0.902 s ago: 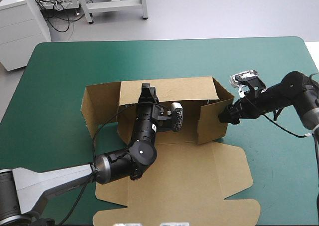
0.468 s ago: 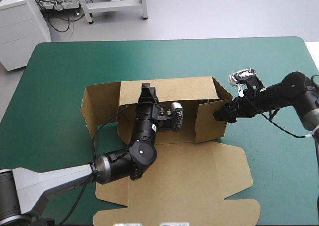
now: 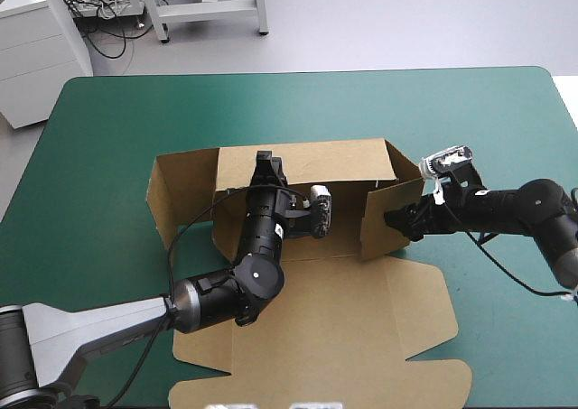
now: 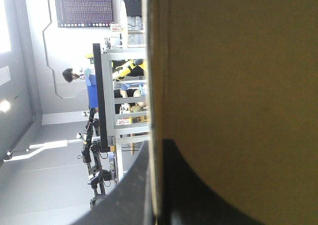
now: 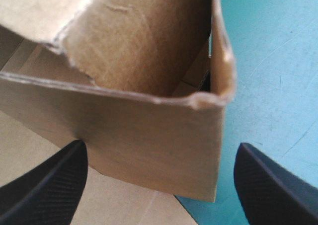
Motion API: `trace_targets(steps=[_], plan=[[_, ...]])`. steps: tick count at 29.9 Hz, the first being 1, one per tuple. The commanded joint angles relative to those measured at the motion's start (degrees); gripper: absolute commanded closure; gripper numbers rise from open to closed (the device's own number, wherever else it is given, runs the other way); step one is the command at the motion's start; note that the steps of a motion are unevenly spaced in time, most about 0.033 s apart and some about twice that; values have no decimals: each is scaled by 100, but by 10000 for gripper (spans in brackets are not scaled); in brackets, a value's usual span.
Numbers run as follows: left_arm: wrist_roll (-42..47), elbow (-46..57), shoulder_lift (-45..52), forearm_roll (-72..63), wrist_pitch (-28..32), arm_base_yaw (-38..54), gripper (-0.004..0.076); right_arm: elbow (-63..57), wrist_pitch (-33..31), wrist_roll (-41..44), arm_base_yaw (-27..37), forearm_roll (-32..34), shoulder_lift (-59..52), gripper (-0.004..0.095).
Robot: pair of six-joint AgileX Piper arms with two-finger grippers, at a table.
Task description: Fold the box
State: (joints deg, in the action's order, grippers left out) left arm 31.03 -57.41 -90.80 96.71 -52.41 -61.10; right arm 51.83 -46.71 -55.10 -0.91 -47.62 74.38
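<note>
Brown box (image 3: 343,310) sits pinched in my left gripper (image 3: 267,162); my right gripper (image 5: 160,150) gapes wide astride its corner.

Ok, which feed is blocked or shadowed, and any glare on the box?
Left wrist view: the box wall fills most of it, dim, clamped in the left pincer. Right wrist view: the corner is well lit, only its inside shaded, the right pincer open around it. High view: even light, no glare, the left arm covers part of the inside.
</note>
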Motion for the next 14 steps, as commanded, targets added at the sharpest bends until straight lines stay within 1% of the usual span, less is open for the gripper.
trace_targets(steps=[1,4,7,11,14], plan=[[85,-157,197,594,-330,-41,756,-116,294,-242,25,-493,-313,174],[85,-157,197,594,-320,-41,756,-306,418,-409,-89,-676,-338,174],[85,-157,197,594,-320,-41,756,-435,808,-409,-477,-652,-338,174],[85,-157,197,594,-320,-41,756,-604,1605,-282,-1129,-651,-360,174],[85,-157,197,594,-320,-41,756,-681,2135,-89,-1436,-607,-360,174]])
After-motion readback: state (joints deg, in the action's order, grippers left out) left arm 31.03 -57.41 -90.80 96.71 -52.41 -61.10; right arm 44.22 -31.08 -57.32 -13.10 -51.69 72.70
